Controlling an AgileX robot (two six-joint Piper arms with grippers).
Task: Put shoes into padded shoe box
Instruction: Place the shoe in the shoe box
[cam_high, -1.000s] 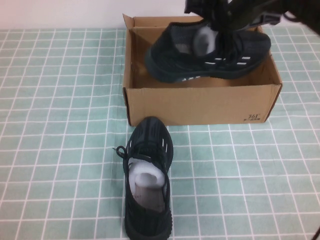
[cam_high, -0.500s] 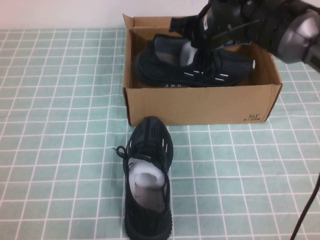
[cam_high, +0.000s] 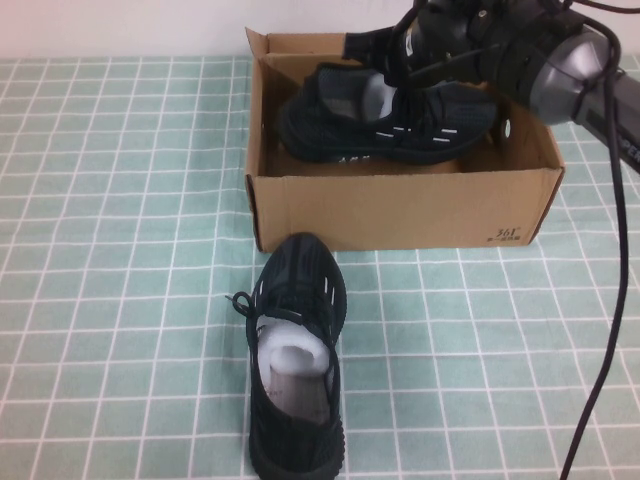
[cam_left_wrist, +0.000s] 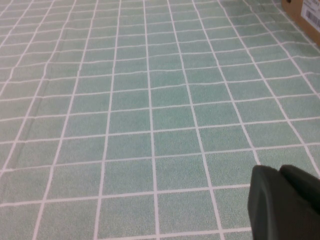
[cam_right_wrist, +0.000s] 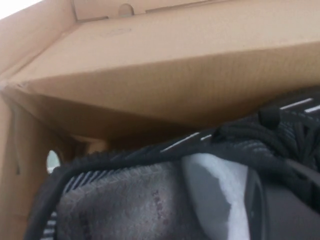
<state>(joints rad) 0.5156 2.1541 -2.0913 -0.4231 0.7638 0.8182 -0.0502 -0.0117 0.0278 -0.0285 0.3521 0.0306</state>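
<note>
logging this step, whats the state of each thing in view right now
shoe in box: gripped by right claw, lowered inside the box, toe toward robot's right
shoe on table: upright in front of box, untouched
shoe box: open, flaps up
right claw: shut on shoe in box
left claw: shut, empty, above tablecloth

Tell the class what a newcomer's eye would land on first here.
First, the right gripper, shut on a black sneaker inside the cardboard shoe box at the table's far side. Next, the second sneaker on the green checked cloth before the box. The shut left gripper is parked above bare cloth.
</note>
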